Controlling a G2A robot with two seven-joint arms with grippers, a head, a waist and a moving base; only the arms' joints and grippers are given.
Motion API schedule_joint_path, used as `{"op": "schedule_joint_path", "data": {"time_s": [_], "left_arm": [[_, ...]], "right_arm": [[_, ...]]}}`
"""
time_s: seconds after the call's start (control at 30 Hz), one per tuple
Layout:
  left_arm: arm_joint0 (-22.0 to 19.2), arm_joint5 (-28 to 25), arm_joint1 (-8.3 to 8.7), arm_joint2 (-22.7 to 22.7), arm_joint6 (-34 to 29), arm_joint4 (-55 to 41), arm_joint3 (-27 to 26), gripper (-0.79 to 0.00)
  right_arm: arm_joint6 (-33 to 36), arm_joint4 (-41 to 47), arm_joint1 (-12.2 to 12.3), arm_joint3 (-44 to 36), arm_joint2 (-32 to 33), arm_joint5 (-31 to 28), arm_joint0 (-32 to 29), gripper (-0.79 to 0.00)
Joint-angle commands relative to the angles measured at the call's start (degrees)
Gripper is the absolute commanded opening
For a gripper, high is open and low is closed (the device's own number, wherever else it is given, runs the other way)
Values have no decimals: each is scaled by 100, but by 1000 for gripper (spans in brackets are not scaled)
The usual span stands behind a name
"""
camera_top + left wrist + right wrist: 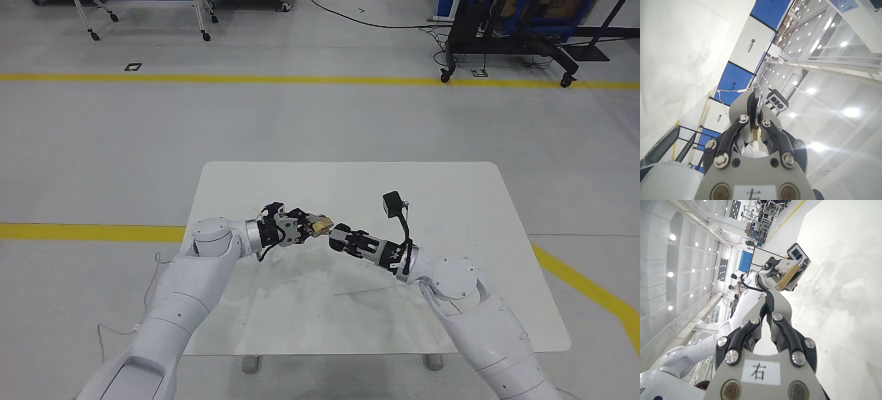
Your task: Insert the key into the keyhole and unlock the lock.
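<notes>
Above the middle of the white table (450,200), my left gripper (306,226) is shut on a brass padlock (320,226). In the left wrist view the brass body (755,132) sits between my left gripper's (756,100) fingers, with a silver metal part (761,102) above it. I cannot tell whether that part is shackle or key. My right gripper (336,236) faces it, pads pressed together on the thin key, which is almost wholly hidden. In the right wrist view my right gripper's (770,294) tips lie just beside the lock's (788,276) lower end.
Both grippers are held up off the tabletop, which is bare around them. The right wrist's camera box (393,203) stands up on its stalk well to the right of the lock. Yellow floor lines (300,78) and wheeled frames (510,45) lie far beyond the table.
</notes>
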Motion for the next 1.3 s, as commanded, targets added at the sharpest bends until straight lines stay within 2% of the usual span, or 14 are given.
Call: {"op": "schedule_joint_path", "data": {"time_s": [0.0, 0.17, 0.53, 0.67, 0.8, 0.83, 0.87, 0.93, 1.27], "left_arm": [[-7, -18, 1, 7, -2, 3, 12, -785], [-8, -58, 4, 32, 62, 58, 15, -785], [58, -179, 27, 15, 93, 74, -84, -785], [77, -201, 36, 8, 159, 103, -116, -785], [125, -356, 42, -48, 536, 141, -181, -785], [148, -474, 43, -81, 759, 175, -217, -785], [181, -595, 45, -101, 986, 241, -276, -785], [267, -924, 54, -124, 1495, 503, -458, -785], [784, -1769, 91, -210, 2686, 1176, -1311, -785]], "right_arm": [[25, -84, 3, -55, -49, -53, -15, -785], [-107, -252, 12, -191, -81, -44, -88, -785], [-482, -128, -20, -82, -136, 468, 10, -785], [-529, -101, -3, -196, -56, 384, -94, -785], [-378, -33, 32, -416, 42, 116, -309, -782], [-217, 74, 44, -440, 66, 54, -352, -653], [-132, 136, 47, -444, 71, 45, -362, -486], [-132, 136, 47, -444, 71, 45, -362, 0], [-153, 242, 40, -452, 50, -1, -389, 0]]}}
